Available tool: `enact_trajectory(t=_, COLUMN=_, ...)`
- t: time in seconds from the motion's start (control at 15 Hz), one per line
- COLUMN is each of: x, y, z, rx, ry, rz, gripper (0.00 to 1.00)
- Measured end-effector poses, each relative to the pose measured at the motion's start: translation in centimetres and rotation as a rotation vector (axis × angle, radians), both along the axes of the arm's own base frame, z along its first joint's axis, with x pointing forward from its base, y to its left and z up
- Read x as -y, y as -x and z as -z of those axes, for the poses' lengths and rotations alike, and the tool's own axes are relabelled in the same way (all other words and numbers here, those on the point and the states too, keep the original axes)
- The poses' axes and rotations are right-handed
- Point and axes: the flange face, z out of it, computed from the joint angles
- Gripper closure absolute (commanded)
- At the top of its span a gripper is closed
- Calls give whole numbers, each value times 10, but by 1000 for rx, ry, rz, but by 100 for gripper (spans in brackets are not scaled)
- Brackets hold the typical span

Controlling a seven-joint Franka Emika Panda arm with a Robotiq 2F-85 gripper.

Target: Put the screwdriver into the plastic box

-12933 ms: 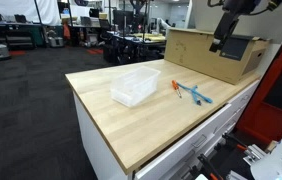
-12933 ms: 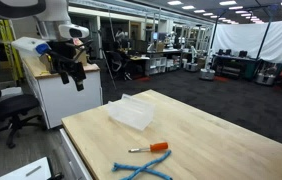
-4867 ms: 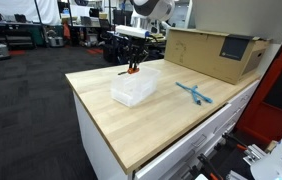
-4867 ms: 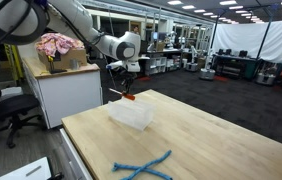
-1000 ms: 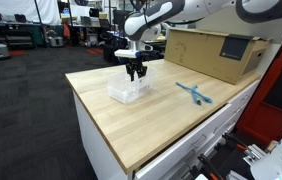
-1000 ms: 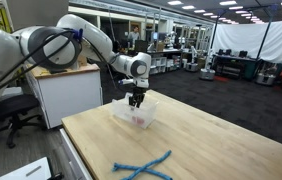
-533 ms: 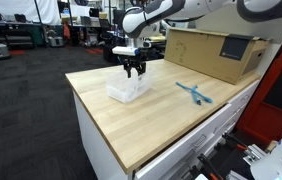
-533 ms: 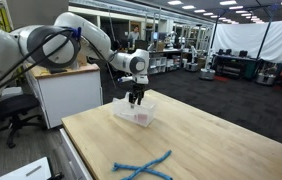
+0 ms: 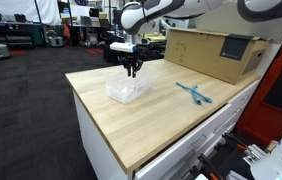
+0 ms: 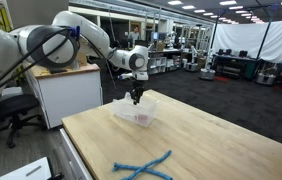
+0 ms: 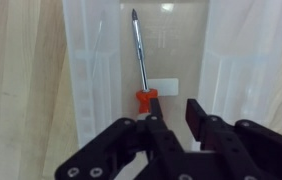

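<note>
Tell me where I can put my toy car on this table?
Bare wood: the table front, between the plastic box, the blue tools and the near edge. Crowded: around the box, under the gripper.

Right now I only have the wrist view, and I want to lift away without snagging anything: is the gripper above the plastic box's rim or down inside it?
Observer: Above it. In both exterior views the gripper hangs over the plastic box, just clear of its rim.
Operator: Good. I see the screwdriver lying inside. What else is on the table?
Observer: A light-blue tool lies on the table, well apart from the plastic box, in front of a cardboard box.
</note>
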Motion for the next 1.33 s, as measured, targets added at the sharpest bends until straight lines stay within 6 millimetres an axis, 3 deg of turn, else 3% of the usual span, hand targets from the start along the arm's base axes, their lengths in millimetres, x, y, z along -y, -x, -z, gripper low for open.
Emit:
enact_trajectory(t=0.2, x=3, y=0, z=-16, rx=21, ry=-4, rz=6, gripper=100)
enact_trajectory(t=0.47, x=16, y=3, z=-67, rx=81, ry=-16, rz=34, gripper=100)
enact_trajectory(t=0.73, x=48, y=12, z=-112, rx=111, ry=-26, rz=121, gripper=100)
enact_trajectory(t=1.0, x=103, y=19, z=-113, rx=70, ry=-45, rz=229, gripper=99)
enact_trajectory(t=1.33, x=103, y=20, z=-109, rx=60, ry=-48, rz=233, gripper=99)
